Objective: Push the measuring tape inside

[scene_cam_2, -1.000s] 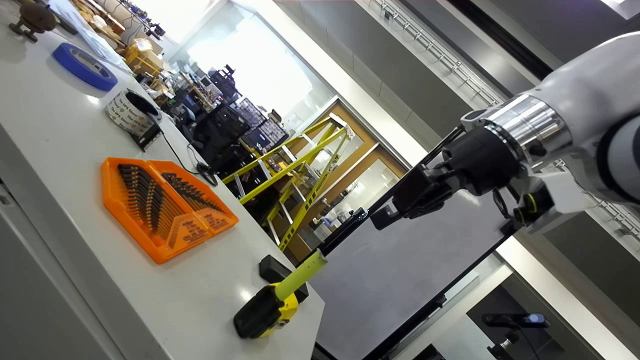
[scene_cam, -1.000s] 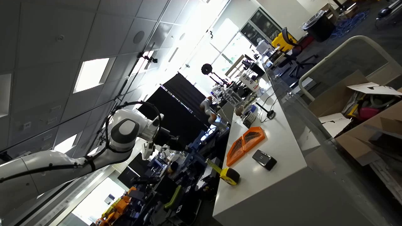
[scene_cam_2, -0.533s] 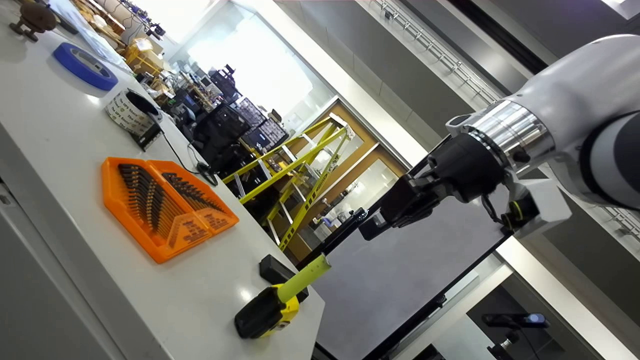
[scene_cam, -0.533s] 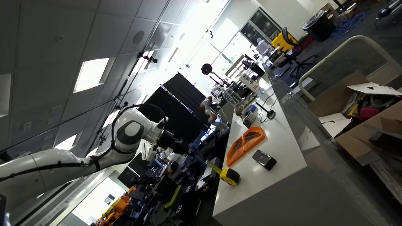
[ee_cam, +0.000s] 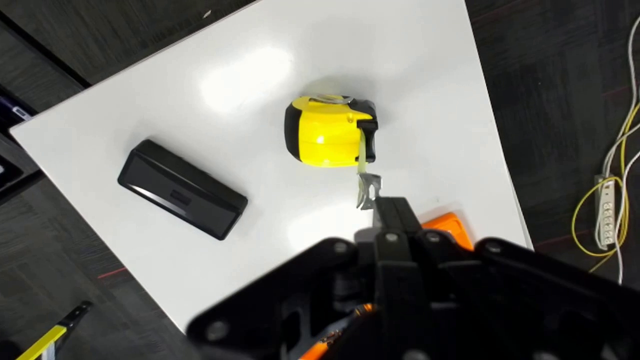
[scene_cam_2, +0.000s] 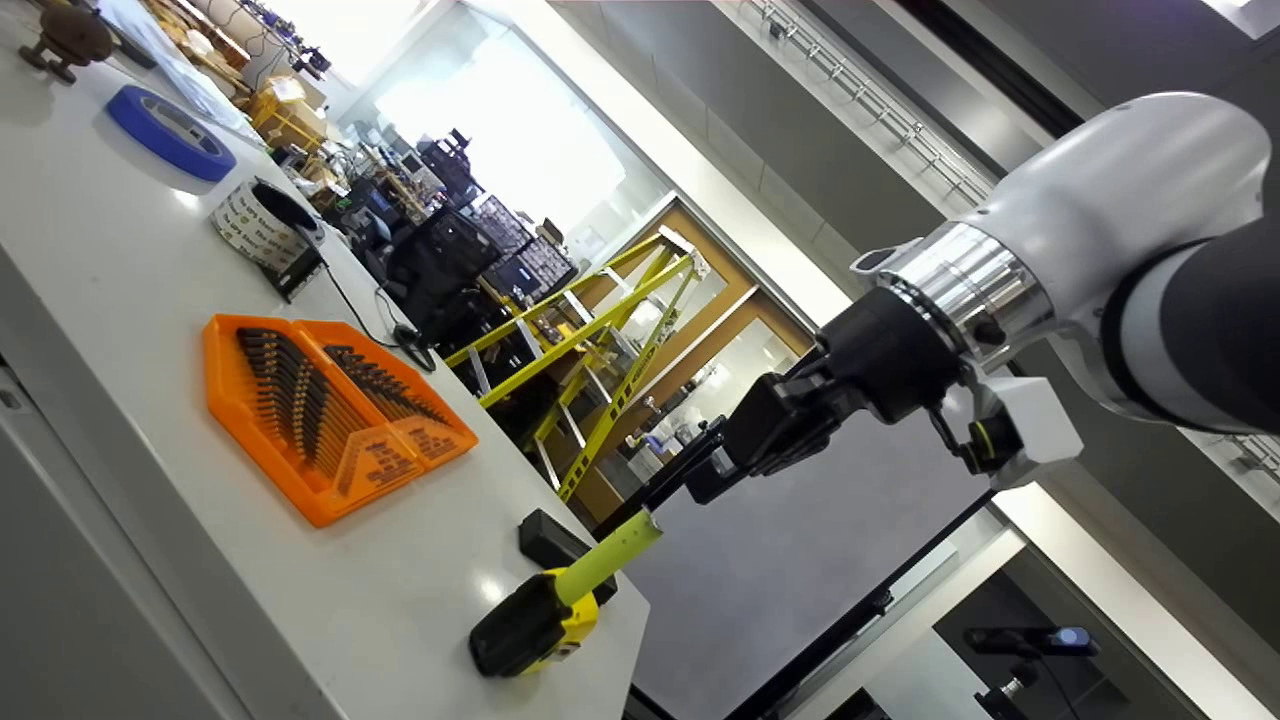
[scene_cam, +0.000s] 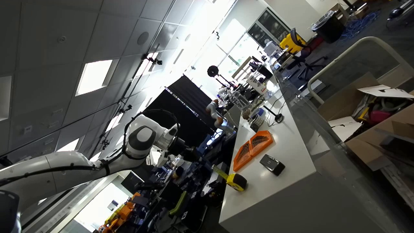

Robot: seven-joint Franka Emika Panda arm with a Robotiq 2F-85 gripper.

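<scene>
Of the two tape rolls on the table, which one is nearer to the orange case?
It is the white roll with printed lettering; it sits between the orange case and the blue roll, which lies farther off.

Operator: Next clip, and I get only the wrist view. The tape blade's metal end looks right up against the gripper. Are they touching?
Observer: No, in an exterior view a gap shows between the gripper and the blade's tip.
Operator: Does it lie flat?
Observer: No, in both exterior views the blade sticks up from the tape measure, away from the tabletop.
Operator: And that orange corner?
Observer: An orange case, spread open, holding rows of slim dark tools.
</scene>
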